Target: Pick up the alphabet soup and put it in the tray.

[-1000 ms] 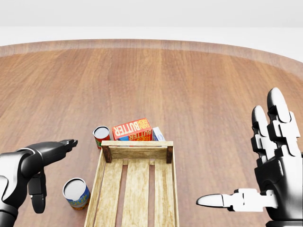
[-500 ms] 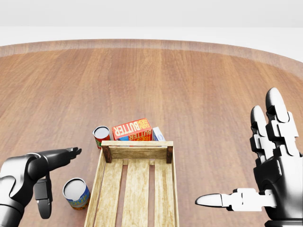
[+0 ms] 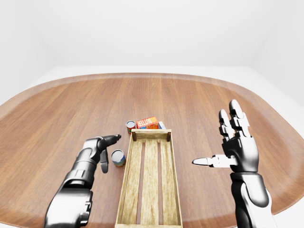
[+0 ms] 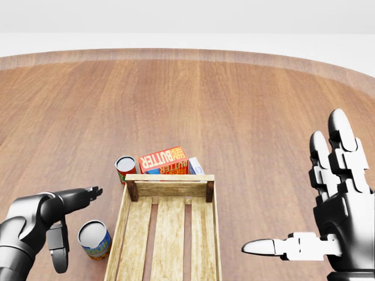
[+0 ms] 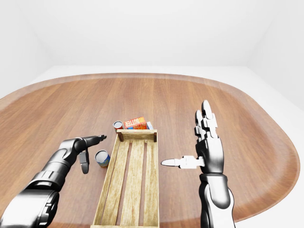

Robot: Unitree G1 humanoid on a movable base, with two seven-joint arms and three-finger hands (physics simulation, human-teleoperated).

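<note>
Your left hand [image 4: 55, 225] is spread, with nothing between its fingers, and it hovers just beside the alphabet soup [image 4: 94, 239]. This can stands upright on the wooden surface [image 4: 234, 105], just left of the tray [image 4: 169, 234] in the head view. The can looks stiff, smooth and probably a little heavy, so I think you should take it around the middle of its side. Your right hand [image 4: 328, 211] is also spread, and it holds nothing.

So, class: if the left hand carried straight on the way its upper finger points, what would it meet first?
Probably the wooden tray's left wall; the left hand points rightward above the nearer can, though depth is unclear.
</note>
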